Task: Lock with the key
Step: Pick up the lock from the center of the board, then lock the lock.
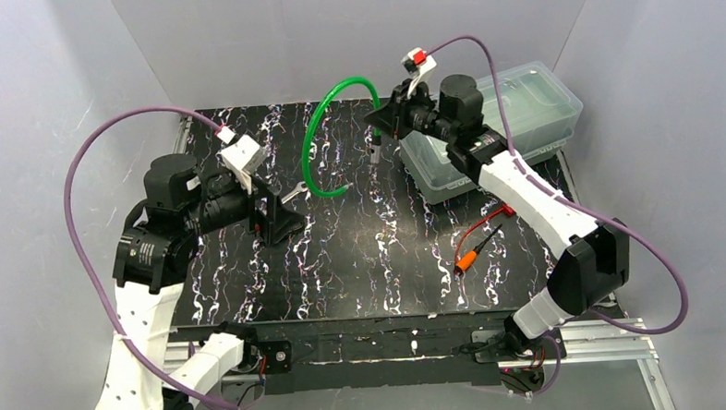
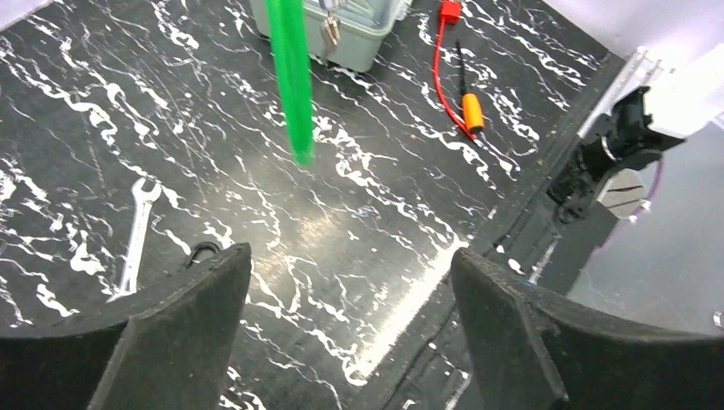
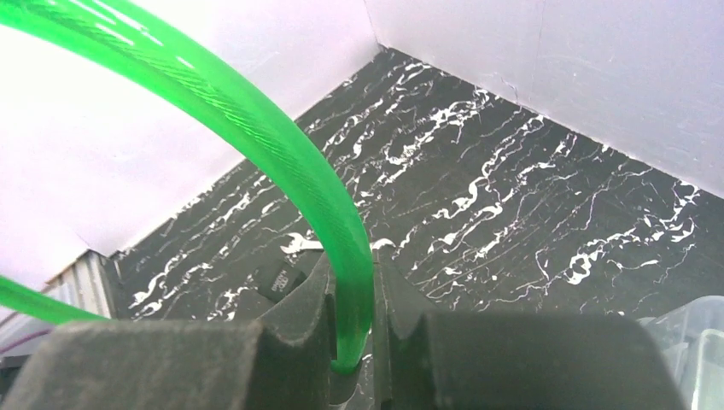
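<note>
Bright, even, diffuse light, soft shadows on the glossy black white-veined tabletop (image 1: 362,260), a pale glare streak at its middle in the left wrist view, white wall (image 3: 94,171) behind the green plastic loop (image 3: 282,145) overexposed, near black fingers (image 2: 171,342) slightly soft

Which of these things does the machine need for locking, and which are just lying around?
Job: green plastic-coated cable lock, gripped by the right tool; small metal key hanging beside it.
Lying about: silver wrench; orange-and-red wired probe; clear plastic lidded box.
</note>
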Available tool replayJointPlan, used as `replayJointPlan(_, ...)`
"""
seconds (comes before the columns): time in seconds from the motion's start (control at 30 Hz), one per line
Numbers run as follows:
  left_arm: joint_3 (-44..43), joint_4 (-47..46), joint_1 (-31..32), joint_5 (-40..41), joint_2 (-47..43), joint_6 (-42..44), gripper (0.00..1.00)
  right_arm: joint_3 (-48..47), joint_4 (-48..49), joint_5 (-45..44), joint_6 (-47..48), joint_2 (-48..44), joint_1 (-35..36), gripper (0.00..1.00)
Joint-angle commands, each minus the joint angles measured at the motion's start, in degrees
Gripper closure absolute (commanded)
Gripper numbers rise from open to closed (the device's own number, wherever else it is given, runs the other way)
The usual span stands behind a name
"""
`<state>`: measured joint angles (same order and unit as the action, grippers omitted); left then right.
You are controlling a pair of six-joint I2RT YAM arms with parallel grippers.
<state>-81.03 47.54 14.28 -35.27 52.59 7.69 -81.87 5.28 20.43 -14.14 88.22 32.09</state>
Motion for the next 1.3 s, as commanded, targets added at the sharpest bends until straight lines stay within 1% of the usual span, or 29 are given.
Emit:
replayJointPlan(0.0,-0.49,4.73,0.08,-4.92,-2.17,1.79,0.10,-3.40,2.69,6.80,-7.04,-3.93,-1.13,0.99)
replayJointPlan(0.1,2.21,4.83,0.12,-7.49,-4.02,2.63,0.02,-2.75,3.90,8.08,-9.72,-4.58,-1.84,0.99)
replayJointPlan(0.17,4.58,3.67,0.13,-8.67,-5.44,2.68,0.02,-2.06,5.38,9.35,-11.97,-4.78,-2.31,0.99)
replayJointPlan(0.27,8.55,0.39,0.09,-7.96,-7.51,2.41,0.02,-0.54,9.00,12.08,-16.18,-4.86,-2.48,0.99)
replayJointPlan(0.4,11.14,-3.33,0.09,-7.92,-9.56,1.80,0.02,0.51,12.17,14.12,-19.43,-4.82,-2.56,0.99)
replayJointPlan(0.6,14.93,-9.91,0.10,-14.57,-11.66,-0.23,0.02,0.62,12.59,14.40,-20.57,-3.98,-2.56,0.99)
replayJointPlan(0.63,15.89,-11.19,0.08,-14.94,-11.94,-0.67,0.00,0.81,12.70,14.22,-20.58,-3.91,-2.56,0.99)
replayJointPlan(0.8,16.93,-15.19,0.10,-12.96,-11.31,-2.77,0.01,2.03,13.91,14.97,-21.06,-3.80,-2.56,0.99)
replayJointPlan(0.93,16.58,-17.78,0.47,-13.64,-9.62,-5.35,0.01,1.98,14.40,15.27,-21.68,-3.21,-2.47,0.99)
replayJointPlan(1.0,16.50,-18.58,1.11,-13.42,-8.57,-6.27,0.05,2.07,14.90,15.57,-22.23,-2.92,-2.47,0.99)
replayJointPlan(1.27,16.84,-19.75,7.13,-10.95,-5.87,-5.82,0.09,3.93,16.74,16.31,-23.35,-2.69,-1.70,0.99)
